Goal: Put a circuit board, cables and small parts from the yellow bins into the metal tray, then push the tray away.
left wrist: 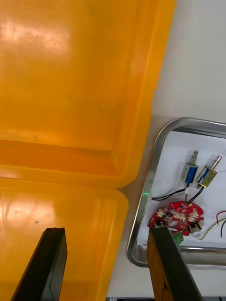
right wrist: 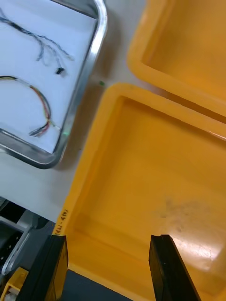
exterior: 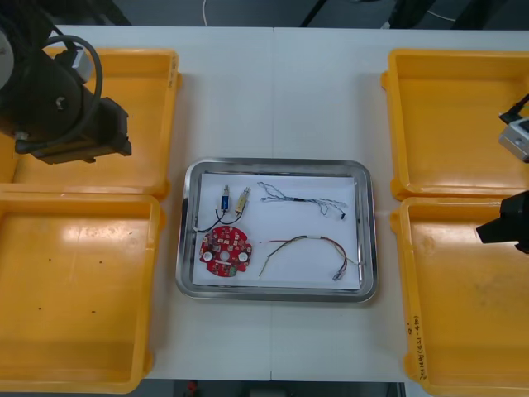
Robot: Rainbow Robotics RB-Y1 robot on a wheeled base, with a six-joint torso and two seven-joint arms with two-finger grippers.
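1. The tray (exterior: 274, 163) sits dead centre on the table (exterior: 273, 91). There's a far left bin (exterior: 172, 124) at about 10 o'clock of it, a near left bin (exterior: 83, 198) at 8, a far right bin (exterior: 391, 132) at 2 and a near right bin (exterior: 403, 273) at 4.
2. Inside the tray, on the white floor, the circuit board (exterior: 226, 251) lies at roughly 8 o'clock. Two small metal parts (exterior: 225, 201) lie side by side at 10 o'clock, just beyond the board, with thin black leads (left wrist: 172, 194) trailing off them.
3. The blue and white cable (exterior: 291, 199) is stretched out at 1 o'clock in the tray. The red and yellow cable (exterior: 306, 238) curves across at 4 o'clock, and its end is close to the rim.
4. The left gripper (left wrist: 106, 265) has its fingers spread wide with nothing between them. It hangs over the seam where the two left bins meet. In the front view its arm (exterior: 66, 107) is out at 10 o'clock of the tray.
5. The right gripper (right wrist: 110, 268) has its fingers wide apart too, holding nothing, above the near right bin at about 4 o'clock of the tray.
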